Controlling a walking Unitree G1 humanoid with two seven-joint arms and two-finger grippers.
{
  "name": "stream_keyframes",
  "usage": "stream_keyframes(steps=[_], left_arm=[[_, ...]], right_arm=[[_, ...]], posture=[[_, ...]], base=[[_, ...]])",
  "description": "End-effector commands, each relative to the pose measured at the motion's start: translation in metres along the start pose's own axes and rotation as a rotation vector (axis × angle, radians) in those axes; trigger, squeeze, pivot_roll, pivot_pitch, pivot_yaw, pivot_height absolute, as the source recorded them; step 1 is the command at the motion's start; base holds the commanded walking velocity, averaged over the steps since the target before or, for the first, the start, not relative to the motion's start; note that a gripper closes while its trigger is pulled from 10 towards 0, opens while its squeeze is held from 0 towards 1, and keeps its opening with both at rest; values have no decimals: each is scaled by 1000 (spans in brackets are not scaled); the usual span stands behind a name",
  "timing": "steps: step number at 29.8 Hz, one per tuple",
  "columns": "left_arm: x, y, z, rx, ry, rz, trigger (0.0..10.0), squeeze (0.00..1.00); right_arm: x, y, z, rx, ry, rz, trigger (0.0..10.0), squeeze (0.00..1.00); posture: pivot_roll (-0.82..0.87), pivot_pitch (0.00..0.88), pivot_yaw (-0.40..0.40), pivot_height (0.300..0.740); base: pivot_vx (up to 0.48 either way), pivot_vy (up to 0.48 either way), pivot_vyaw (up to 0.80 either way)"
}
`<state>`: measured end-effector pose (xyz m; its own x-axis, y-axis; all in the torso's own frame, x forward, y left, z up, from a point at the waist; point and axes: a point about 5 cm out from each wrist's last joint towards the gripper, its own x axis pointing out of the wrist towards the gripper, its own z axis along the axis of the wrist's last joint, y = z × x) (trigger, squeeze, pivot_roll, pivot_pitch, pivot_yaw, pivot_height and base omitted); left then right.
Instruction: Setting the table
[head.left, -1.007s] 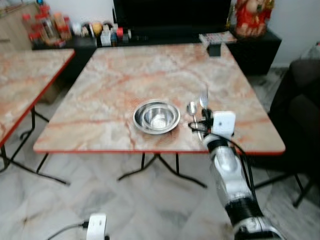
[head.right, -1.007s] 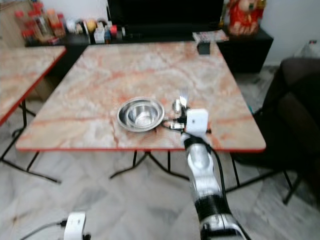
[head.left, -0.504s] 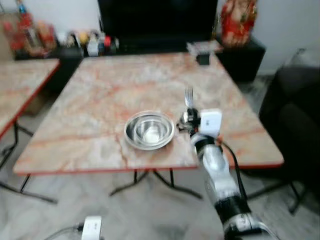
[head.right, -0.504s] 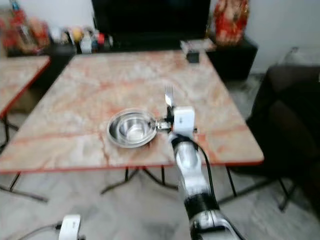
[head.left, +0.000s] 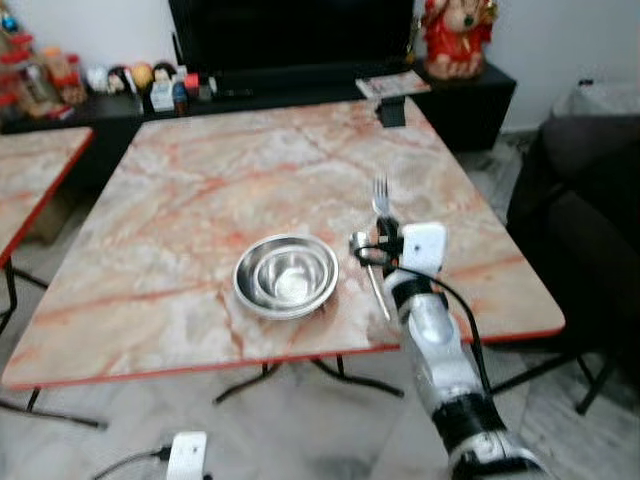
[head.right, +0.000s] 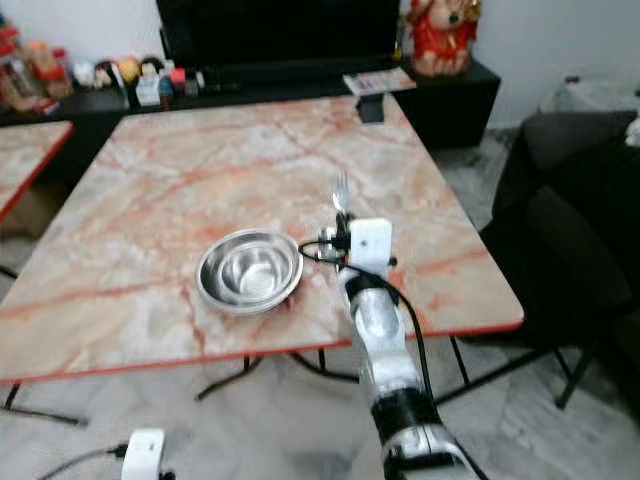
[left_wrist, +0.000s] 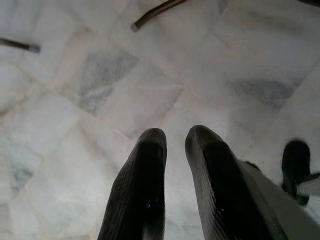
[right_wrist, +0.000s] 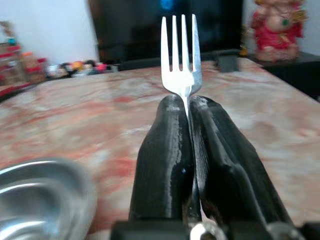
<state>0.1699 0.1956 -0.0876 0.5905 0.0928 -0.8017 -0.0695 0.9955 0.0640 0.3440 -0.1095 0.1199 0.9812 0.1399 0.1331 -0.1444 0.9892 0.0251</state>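
Observation:
A steel bowl sits on the marble table near its front edge. Just right of the bowl a spoon lies flat, handle toward me. My right gripper hovers over the spoon's head, shut on a fork whose tines point away from me. In the right wrist view the fork stands up from between the closed fingers, with the bowl blurred off to the side. My left gripper hangs idle over the floor, its fingers slightly apart and holding nothing.
A second marble table stands to the left. A dark sofa is close on the right. Behind the table is a black cabinet with bottles and a red figurine. A small black object rests at the table's far edge. The white device above the floor is the camera on my left wrist.
The camera has moved, so the whole scene has shifted left and down. The right gripper still holds the fork and now sits slightly farther back relative to the bowl; the spoon's handle shows.

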Motion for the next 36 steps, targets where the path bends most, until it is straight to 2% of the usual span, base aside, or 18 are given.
stream_keyframes(steps=[1, 12, 19, 26, 36], left_arm=[[0, -5, -1, -2, 4, -11, 10000, 0], [0, -5, -1, 1, 3, -12, 10000, 0], [0, -6, 1, -20, -18, -15, 10000, 0], [0, -6, 0, 0, -11, -15, 10000, 0], [0, -7, 0, 0, -11, -14, 10000, 0]], right_arm=[[1, -6, 3, 2, -12, -17, 10000, 0], [0, -4, 2, 0, -8, -8, 10000, 0], [-1, -4, 0, 1, -1, -3, 10000, 0], [-1, -3, -1, -1, 5, 3, 10000, 0], [-1, -2, -2, -12, 18, 15, 10000, 0]], posture=[[-102, 0, 58, 740], [-101, 0, 58, 740], [-102, 0, 59, 740], [-103, 0, 58, 740], [-101, 0, 56, 740]], base=[[300, 0, 0], [385, 0, 0], [0, 0, 0], [0, 0, 0], [0, -250, 0]])
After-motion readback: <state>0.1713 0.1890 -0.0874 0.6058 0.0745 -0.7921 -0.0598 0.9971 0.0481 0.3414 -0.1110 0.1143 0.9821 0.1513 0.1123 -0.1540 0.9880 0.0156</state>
